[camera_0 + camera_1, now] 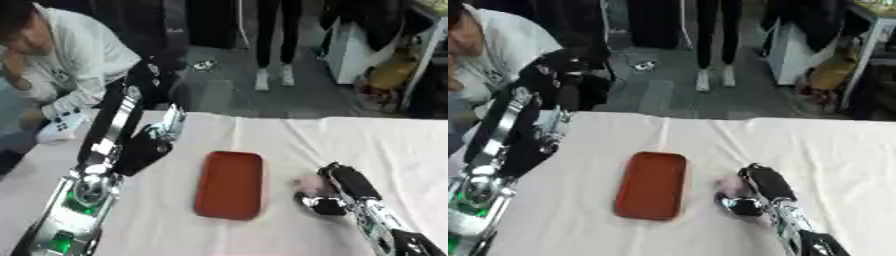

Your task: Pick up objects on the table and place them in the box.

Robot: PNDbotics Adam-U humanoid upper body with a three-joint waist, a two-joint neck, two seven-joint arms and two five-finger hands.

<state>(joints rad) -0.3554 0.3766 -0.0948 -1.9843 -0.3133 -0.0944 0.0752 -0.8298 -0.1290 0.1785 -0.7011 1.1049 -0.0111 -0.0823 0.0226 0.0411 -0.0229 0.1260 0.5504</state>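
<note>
A flat red-brown box (229,184) with rounded corners lies in the middle of the white-clothed table (289,135). Just to its right sits a small pink object (307,183), low on the cloth. My right hand (331,199) comes in from the lower right and lies against that pink object, its fingers curled round the near side; much of the object is hidden behind them. My left hand (147,146) hangs above the table's left part, left of the box, with pale fingers (172,121) pointing up and nothing in it.
A person in a light top crouches at the far left beyond the table edge, not touching anything on it. Furniture and standing legs show on the floor past the far edge. White cloth stretches on both sides of the box.
</note>
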